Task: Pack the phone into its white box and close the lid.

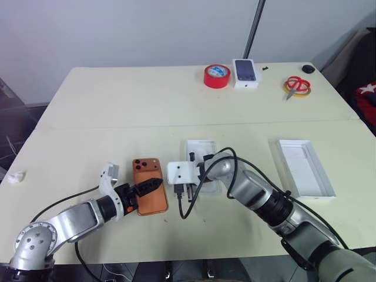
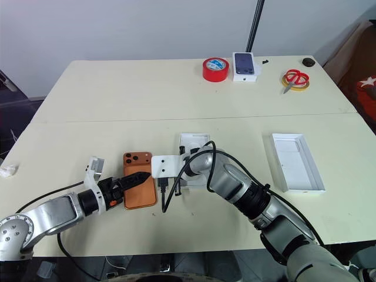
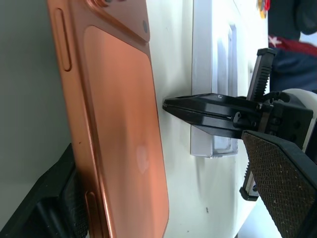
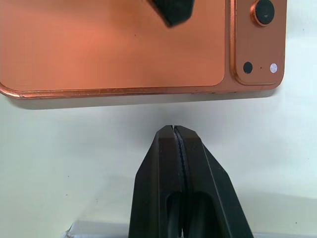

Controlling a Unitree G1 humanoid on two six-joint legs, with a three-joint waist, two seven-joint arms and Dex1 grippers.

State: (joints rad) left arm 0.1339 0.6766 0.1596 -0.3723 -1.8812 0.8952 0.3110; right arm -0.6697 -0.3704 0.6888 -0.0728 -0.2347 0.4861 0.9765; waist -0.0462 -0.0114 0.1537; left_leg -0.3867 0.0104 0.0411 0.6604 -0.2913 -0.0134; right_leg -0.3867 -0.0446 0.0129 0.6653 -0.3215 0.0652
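Observation:
The copper-orange phone (image 1: pixel 150 197) lies back up on the table, its camera lenses at the far end. My left gripper (image 1: pixel 150 187) is open at the phone's left long edge, one finger (image 1: pixel 154 184) above its back and the other finger (image 3: pixel 49 208) beside that edge. My right gripper (image 4: pixel 174 130) is shut and empty, its tip a short gap from the phone's right long edge. The white box (image 1: pixel 202 145) lies just behind my right wrist, partly hidden by it. The lid (image 1: pixel 302 167) lies open side up farther right.
At the far edge stand a red tape roll (image 1: pixel 216 75), a small white box with a dark phone picture (image 1: pixel 245 73), and red-handled scissors (image 1: pixel 298 86) on a yellow ring. A black cable (image 1: pixel 187 202) loops under my right wrist. A crumpled white scrap (image 1: pixel 16 175) sits at the left edge.

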